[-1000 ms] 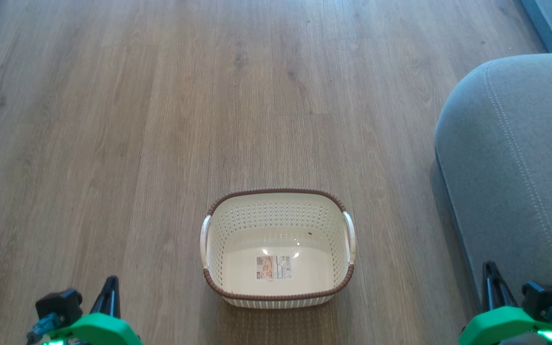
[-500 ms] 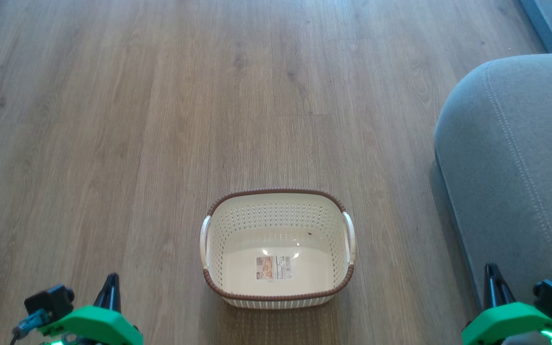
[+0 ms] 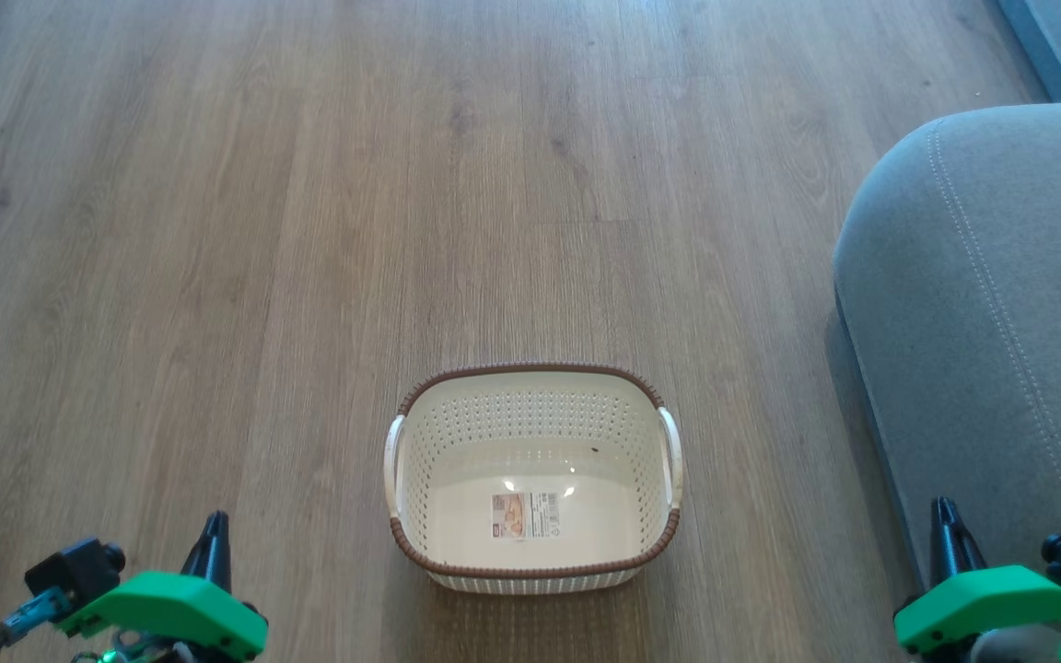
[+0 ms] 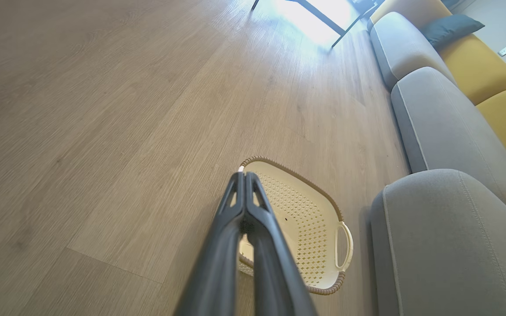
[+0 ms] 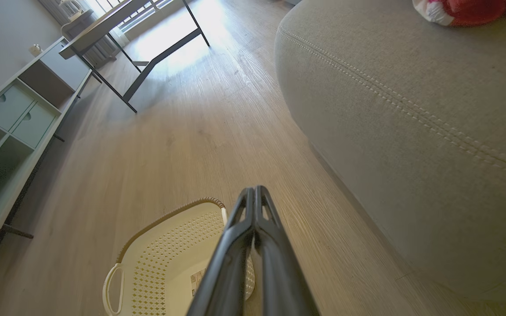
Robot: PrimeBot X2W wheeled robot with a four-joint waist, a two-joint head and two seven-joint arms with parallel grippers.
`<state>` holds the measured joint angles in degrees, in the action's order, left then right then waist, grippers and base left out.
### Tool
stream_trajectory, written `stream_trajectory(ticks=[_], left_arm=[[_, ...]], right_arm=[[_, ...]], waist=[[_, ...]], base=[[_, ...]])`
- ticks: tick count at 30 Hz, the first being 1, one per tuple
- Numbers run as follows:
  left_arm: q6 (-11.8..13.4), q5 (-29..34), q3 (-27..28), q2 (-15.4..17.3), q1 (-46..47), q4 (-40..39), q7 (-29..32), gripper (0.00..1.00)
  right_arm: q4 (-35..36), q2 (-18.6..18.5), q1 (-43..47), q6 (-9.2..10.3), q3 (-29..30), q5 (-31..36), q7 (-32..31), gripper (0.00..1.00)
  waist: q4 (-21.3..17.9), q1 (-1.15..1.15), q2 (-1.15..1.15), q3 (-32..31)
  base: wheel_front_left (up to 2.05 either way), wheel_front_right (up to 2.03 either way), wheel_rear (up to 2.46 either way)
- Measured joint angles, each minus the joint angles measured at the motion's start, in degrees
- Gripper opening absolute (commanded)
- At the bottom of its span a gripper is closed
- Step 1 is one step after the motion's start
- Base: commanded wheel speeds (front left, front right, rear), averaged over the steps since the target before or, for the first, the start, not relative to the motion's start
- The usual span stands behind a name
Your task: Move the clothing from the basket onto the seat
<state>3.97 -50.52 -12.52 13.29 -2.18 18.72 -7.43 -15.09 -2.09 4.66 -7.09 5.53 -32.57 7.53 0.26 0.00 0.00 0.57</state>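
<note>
The grey seat (image 3: 982, 304) fills the right side and the clothing looks delivered onto it, so the step in hand reads as parking the arms. That is best done by tilting both up nearly in place, clear of the seat's rounded corner and of the basket (image 3: 530, 368), which stands empty on the floor at near centre. The red clothing (image 5: 468, 8) lies on the seat's far right, well apart from both hands. The left gripper (image 3: 215, 529) sits near left and the right gripper (image 3: 945, 511) near right beside the seat's edge, each with fingers pressed together, holding nothing.
</note>
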Motion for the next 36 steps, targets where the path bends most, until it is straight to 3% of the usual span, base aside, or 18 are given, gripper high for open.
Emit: stream_trajectory(ticks=[36], left_arm=[[-5.0,-17.9,7.3,-4.8,2.3,-1.1,6.0,0.0]], right_arm=[[-0.3,0.0,-3.6,0.0,0.9,-25.8,-6.0,0.0]], waist=[[-0.1,0.0,0.0,-0.2]], base=[[0.0,0.0,0.0]])
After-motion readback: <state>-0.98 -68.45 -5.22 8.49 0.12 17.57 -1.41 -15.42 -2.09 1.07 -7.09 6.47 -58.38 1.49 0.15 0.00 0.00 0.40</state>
